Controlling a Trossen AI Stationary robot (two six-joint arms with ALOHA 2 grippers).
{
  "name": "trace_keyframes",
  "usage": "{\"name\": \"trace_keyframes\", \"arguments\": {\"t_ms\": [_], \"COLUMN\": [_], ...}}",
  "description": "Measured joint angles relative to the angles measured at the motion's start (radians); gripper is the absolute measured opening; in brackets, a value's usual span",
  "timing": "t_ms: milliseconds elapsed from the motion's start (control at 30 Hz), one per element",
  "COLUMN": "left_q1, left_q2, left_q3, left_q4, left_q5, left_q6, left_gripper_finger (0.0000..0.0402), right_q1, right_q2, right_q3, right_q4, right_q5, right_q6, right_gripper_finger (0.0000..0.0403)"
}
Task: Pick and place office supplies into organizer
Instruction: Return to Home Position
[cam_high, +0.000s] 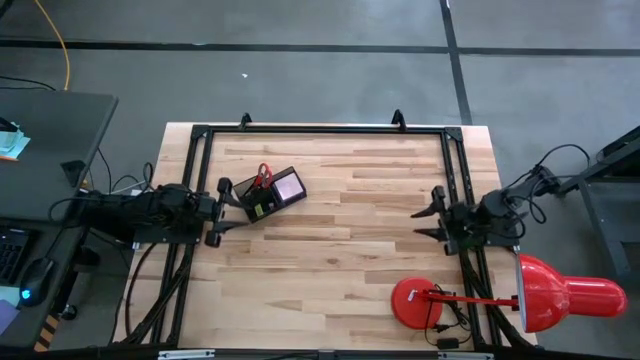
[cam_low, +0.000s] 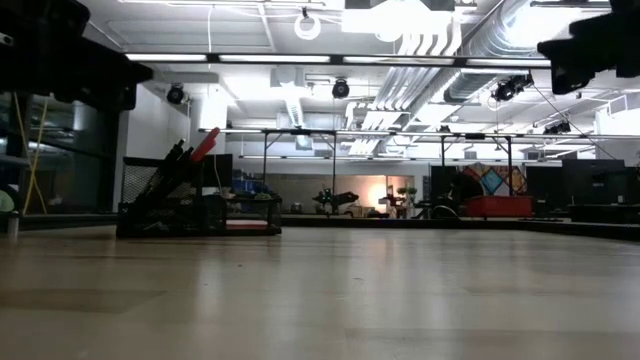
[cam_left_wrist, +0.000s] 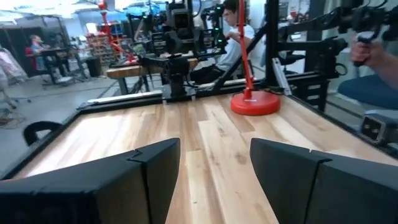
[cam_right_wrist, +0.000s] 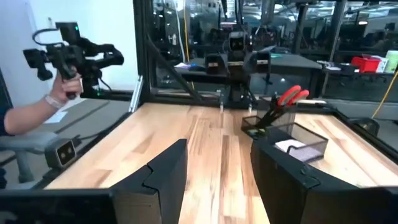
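The black organizer (cam_high: 268, 194) stands at the table's left, resting on its base, and also shows in the low view (cam_low: 200, 212) and the right wrist view (cam_right_wrist: 283, 130). Red-handled scissors (cam_high: 263, 175) stick up out of it, handles up (cam_right_wrist: 292, 94), beside some dark pens (cam_right_wrist: 268, 115). A pale square note pad (cam_high: 291, 187) lies in its wider compartment. My left gripper (cam_high: 225, 212) is open just left of the organizer, with nothing between its fingers (cam_left_wrist: 214, 180). My right gripper (cam_high: 425, 222) is open at the table's right side, also with nothing between its fingers (cam_right_wrist: 217, 180).
A red desk lamp stands at the near right: its round base (cam_high: 413, 300) on the table, its head (cam_high: 565, 295) beyond the edge. A black frame (cam_high: 320, 130) runs along the table's far and side edges. Bare wood lies between the arms. People are beyond the table (cam_right_wrist: 62, 87).
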Motion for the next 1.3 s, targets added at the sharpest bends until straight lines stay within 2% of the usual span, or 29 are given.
{"name": "trace_keyframes", "arguments": {"t_ms": [200,567,700,767,933,1300], "left_q1": [0.000,0.000,0.000,0.000,0.000,0.000], "left_q2": [0.000,0.001,0.001,0.001,0.001,0.001], "left_q3": [0.015,0.016,0.016,0.016,0.016,0.016], "left_q4": [-0.043,-0.045,-0.046,-0.045,-0.045,-0.045], "left_q5": [0.038,0.030,0.029,0.026,0.026,0.026], "left_q6": [-0.018,-0.026,-0.027,-0.027,-0.027,-0.026], "left_gripper_finger": [0.0191,0.0191,0.0191,0.0191,0.0191,0.0191], "right_q1": [-0.025,-0.177,-0.244,-0.267,-0.304,-0.306], "right_q2": [0.000,0.001,0.001,0.002,0.003,0.003], "right_q3": [-0.049,-0.106,-0.127,-0.127,-0.127,-0.128], "right_q4": [0.050,0.116,0.158,0.152,0.152,0.152], "right_q5": [0.014,-0.150,-0.280,-0.307,-0.309,-0.311], "right_q6": [0.011,0.034,0.029,0.008,0.004,0.014], "right_gripper_finger": [0.0169,0.0169,0.0169,0.0169,0.0169,0.0169]}}
